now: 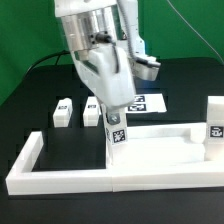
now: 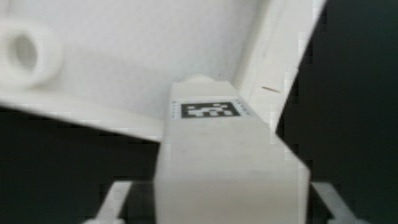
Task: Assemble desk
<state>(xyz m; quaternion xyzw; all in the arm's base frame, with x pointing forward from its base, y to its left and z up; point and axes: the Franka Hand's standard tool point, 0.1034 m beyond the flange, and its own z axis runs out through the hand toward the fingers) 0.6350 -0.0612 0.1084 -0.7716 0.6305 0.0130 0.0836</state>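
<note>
My gripper (image 1: pixel 110 105) is shut on a white block leg (image 1: pixel 115 135) with a black-and-white tag and holds it upright. The leg's lower end is at the left corner of the white desk top (image 1: pixel 165 132). The top lies inside the border frame at the exterior view's right. In the wrist view the leg (image 2: pixel 214 150) stands between my fingers (image 2: pixel 121 200) over the desk top (image 2: pixel 143 80), next to its raised rim; a corner hole (image 2: pixel 18 50) shows. Another tagged leg (image 1: pixel 215 120) stands at the top's right end. Two loose legs (image 1: pixel 63 112) (image 1: pixel 92 108) lie on the table.
The long white bars of the border frame (image 1: pixel 60 180) run along the front and up the left side. The marker board (image 1: pixel 150 102) lies flat behind the arm. The table surface is black.
</note>
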